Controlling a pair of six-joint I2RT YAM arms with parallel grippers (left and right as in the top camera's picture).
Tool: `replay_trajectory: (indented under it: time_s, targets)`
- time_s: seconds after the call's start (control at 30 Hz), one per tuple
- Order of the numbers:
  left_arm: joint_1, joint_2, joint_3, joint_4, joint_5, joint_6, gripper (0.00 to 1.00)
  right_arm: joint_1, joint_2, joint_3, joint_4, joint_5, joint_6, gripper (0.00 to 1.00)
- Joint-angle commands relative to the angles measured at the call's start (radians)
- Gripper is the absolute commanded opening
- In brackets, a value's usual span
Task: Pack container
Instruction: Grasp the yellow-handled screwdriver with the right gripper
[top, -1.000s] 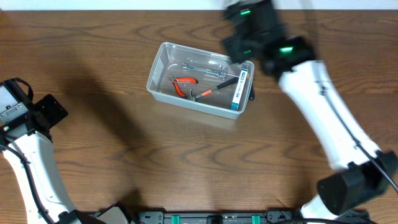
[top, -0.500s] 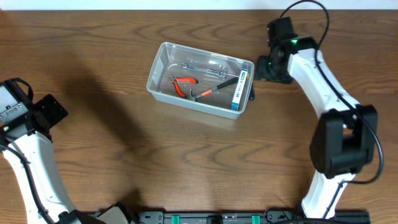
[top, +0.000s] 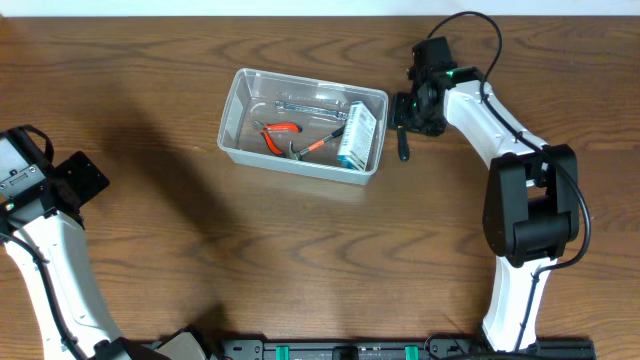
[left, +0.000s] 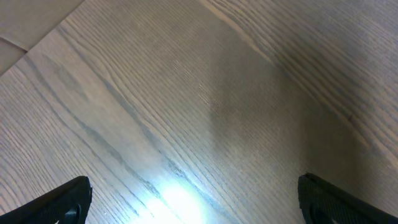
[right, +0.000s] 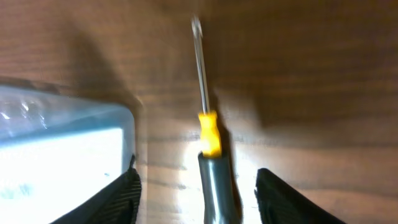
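Yellow-collared screwdriver (right: 208, 140) lies just right of the container (top: 228, 125). The right gripper (right: 199, 186) straddles it, jaws half open (left gripper (left: 193, 202) idle, fully open). Next, I judge: close, lift, drop inside.

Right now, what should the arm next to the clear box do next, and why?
Probably shut the right gripper on the screwdriver. Its handle lies between the open jaws, on the table just outside the container, so it isn't packed yet.
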Motion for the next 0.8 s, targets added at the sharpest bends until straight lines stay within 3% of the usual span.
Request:
replay_trajectory:
  time_s: [0.0,0.1,0.57,0.77]
  targets:
    - [0.005,0.007,0.014,-0.003,0.002,0.014,0.98,0.006,0.009,0.004,-0.029,-0.007,0.005,0.52]
    - [0.005,0.007,0.014,-0.003,0.002,0.014,0.98,0.008,0.009,0.004,-0.049,0.034,0.005,0.47]
    - [0.005,0.007,0.014,-0.003,0.002,0.014,0.98,0.009,0.009,-0.053,-0.042,0.097,0.001,0.48]
    - [0.005,0.007,0.014,-0.003,0.002,0.014,0.98,0.013,0.009,-0.089,-0.028,0.101,0.002,0.38]
